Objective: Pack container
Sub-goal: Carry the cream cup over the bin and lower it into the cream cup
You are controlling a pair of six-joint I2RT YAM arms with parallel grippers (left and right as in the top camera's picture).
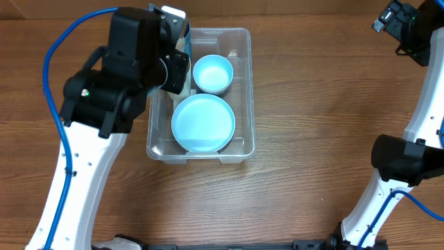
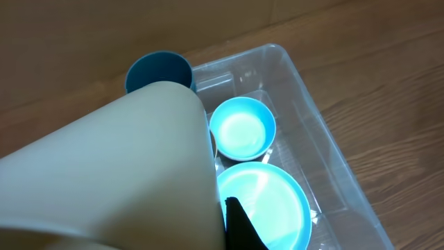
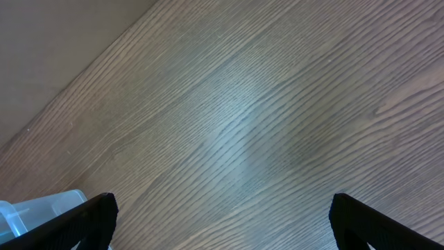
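Pinching a cream cup (image 2: 104,167), left fingers (image 2: 239,226); right fingers (image 3: 76,219) splayed wide.

A wide pale blue bowl (image 1: 202,123) sits open side up. A smaller pale blue bowl (image 1: 212,73) sits just beside it at 12 o'clock. A dark blue cup (image 2: 159,71) stands upright at 10 o'clock from the smaller bowl. A cream cup (image 2: 125,160) fills the left wrist view from 7 to 9 o'clock, hiding part of the dark blue cup. The wooden table (image 1: 319,104) shows brown grain.
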